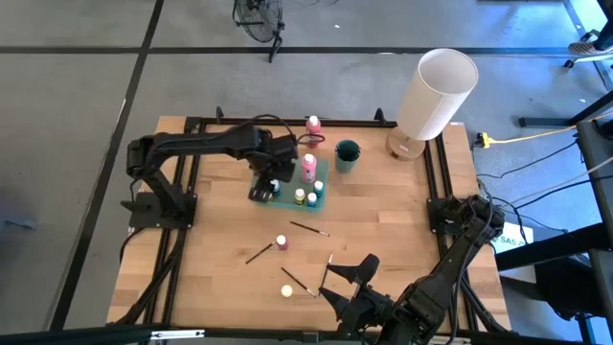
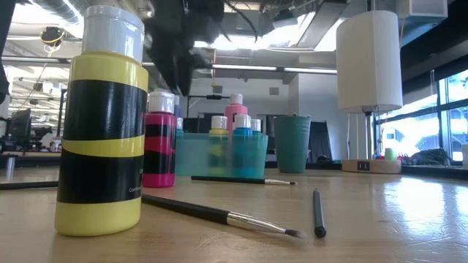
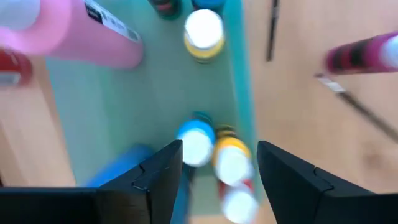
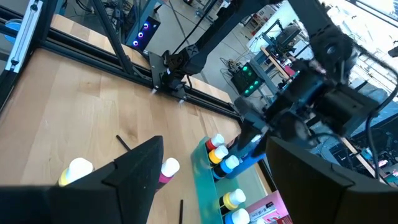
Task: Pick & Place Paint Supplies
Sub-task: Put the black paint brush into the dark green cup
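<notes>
Overhead view of a wooden worktop [image 1: 383, 230] on which paint supplies are being gathered into a shallow teal tray [image 1: 321, 182] near the far middle. The left gripper [image 1: 266, 188] reaches over the tray's near-left corner; its wrist view shows the jaws spread apart and holding nothing, with a white-capped blue bottle [image 3: 196, 144] and a yellow-orange bottle [image 3: 231, 155] standing between and just beyond them inside the tray, so the arm appears to be either setting down or lining up on a bottle there. A tall pink bottle [image 1: 308, 167] stands in the tray, and several small bottles [image 1: 312, 197] sit along its right edge, grouped upright so that more can fit. A second pink bottle [image 1: 313, 124] stands on the worktop just behind the tray, and a dark green cup [image 1: 347, 155] is beside the tray on its right. Still loose on the near half of the worktop are a red-pink bottle [image 1: 282, 241], a yellow bottle [image 1: 286, 289] and several thin brushes [image 1: 308, 228], lying well apart; these remain to be collected. The right gripper [image 1: 347, 287] waits raised at the near edge, its jaws wide open and empty, close to the yellow bottle and a brush. A large white cylinder [image 1: 437, 91] on a wooden base stands at the far right corner, clear of the work.
</notes>
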